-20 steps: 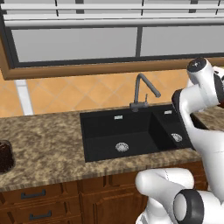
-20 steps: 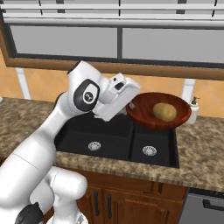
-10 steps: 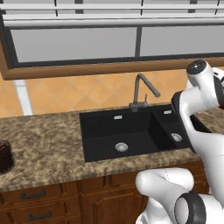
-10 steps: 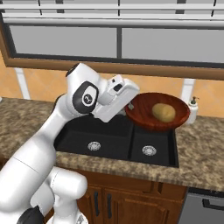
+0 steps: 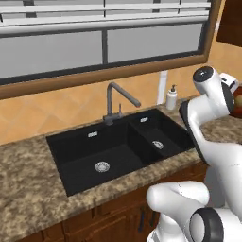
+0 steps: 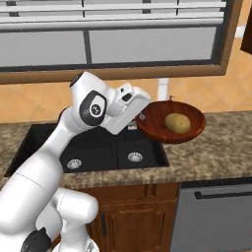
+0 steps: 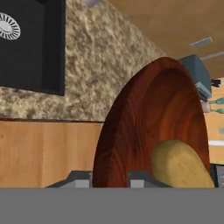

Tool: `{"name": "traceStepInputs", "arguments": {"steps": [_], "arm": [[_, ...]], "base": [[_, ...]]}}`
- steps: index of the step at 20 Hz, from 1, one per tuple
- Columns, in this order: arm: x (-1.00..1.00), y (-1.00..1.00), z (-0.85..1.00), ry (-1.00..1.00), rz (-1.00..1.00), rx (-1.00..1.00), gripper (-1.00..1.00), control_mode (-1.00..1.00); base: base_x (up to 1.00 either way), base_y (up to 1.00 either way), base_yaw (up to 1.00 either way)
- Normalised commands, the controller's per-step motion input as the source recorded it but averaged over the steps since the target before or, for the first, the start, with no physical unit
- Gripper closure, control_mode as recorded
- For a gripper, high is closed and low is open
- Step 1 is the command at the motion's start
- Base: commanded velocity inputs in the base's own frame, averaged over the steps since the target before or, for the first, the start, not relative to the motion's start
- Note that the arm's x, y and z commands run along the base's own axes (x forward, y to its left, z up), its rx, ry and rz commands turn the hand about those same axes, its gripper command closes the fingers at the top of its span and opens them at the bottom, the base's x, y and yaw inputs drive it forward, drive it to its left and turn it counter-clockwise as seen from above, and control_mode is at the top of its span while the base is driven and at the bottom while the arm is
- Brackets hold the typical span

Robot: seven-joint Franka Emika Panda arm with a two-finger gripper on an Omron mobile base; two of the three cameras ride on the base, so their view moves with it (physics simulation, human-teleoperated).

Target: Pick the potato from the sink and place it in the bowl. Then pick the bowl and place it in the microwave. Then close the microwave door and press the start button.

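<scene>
Evidently the biggest change is that the whole scene has slid leftward in both base views, which I read as the base turning to the right and not as anything on the counter [image 6: 216,147] moving. The sink [image 5: 75,160] now lies below and behind the gripper [image 6: 140,118], further off to its rear than a second ago, and a dishwasher [image 6: 216,216] front has come into sight low and ahead of the gripper in the right base view, while a soap bottle [image 5: 171,98] has appeared beyond the faucet [image 5: 113,101] in the left one. Against all that, the arm's pose looks unchanged, with the bowl [image 6: 162,115] carried level in the air straight out in front of the gripper, clear above the counter. The potato [image 6: 177,123] sits inside the bowl, just beyond the gripper on the far half, and has not rolled. The fingers are pinched on the near rim of the bowl, one tip on each side of its wall in the hand view. To my mind the first step is finished and the carry toward the microwave is under way; keeping the bowl level while the base turns is what matters, since a tilt could tip the potato out
</scene>
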Motion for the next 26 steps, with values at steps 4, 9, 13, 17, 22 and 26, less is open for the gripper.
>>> {"name": "traceStepInputs", "arguments": {"steps": [4, 9, 13, 17, 22, 26], "arm": [[0.0, 0.0, 0.0, 0.0, 0.0, 0.0, 1.0, 1.0], [0.0, 0.0, 0.0, 0.0, 0.0, 0.0, 1.0, 1.0], [0.0, 0.0, 0.0, 0.0, 0.0, 0.0, 1.0, 1.0], [0.0, 0.0, 0.0, 0.0, 0.0, 0.0, 1.0, 1.0], [0.0, 0.0, 0.0, 0.0, 0.0, 0.0, 1.0, 1.0], [0.0, 0.0, 0.0, 0.0, 0.0, 0.0, 1.0, 1.0]], "base": [[0.0, 0.0, -0.69], [0.0, -0.07, -0.69], [0.0, -0.21, -0.7], [0.0, -0.29, -0.69], [0.07, -0.67, -0.57], [0.41, -0.95, -0.46]]}}
